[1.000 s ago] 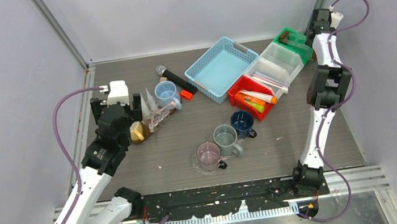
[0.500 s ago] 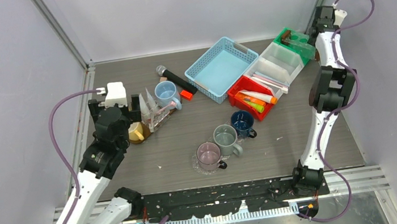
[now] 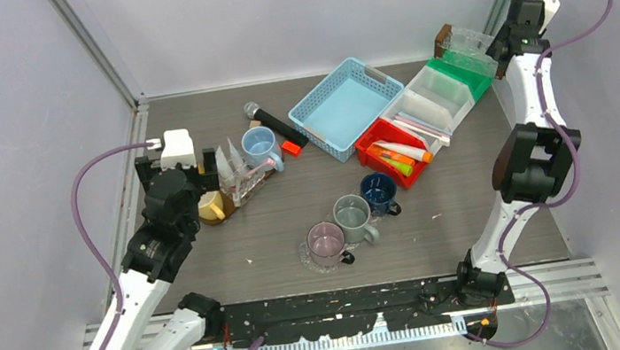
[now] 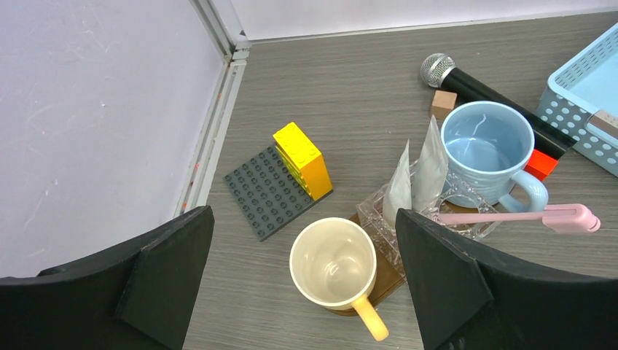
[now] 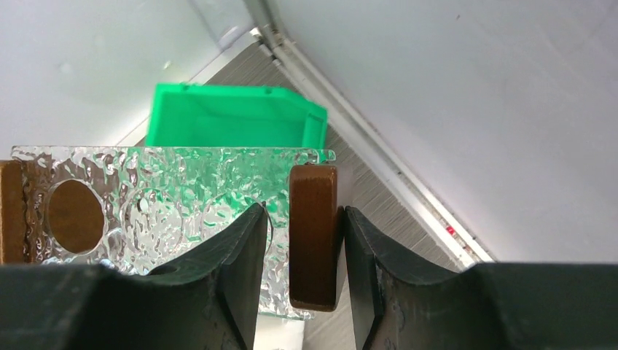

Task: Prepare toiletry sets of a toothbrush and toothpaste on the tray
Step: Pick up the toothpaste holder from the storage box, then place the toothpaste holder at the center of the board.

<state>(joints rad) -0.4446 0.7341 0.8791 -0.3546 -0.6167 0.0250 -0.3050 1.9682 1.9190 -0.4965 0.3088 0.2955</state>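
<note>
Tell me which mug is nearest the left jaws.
The cream mug, showing right between the open left jaws; the light blue mug is farther, the pink mug, grey mug and navy mug mid-table.

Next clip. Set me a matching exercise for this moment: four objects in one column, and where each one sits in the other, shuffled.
Things:
1. pink toothbrush
2. toothpaste tubes
3. yellow brick
4. textured clear tray

Places:
A. in the red bin
B. on the grey baseplate
C. pinched by the right gripper
D. across the clear holder by the blue mug

Pairs: 1-D, 2-A, 3-B, 4-C
</note>
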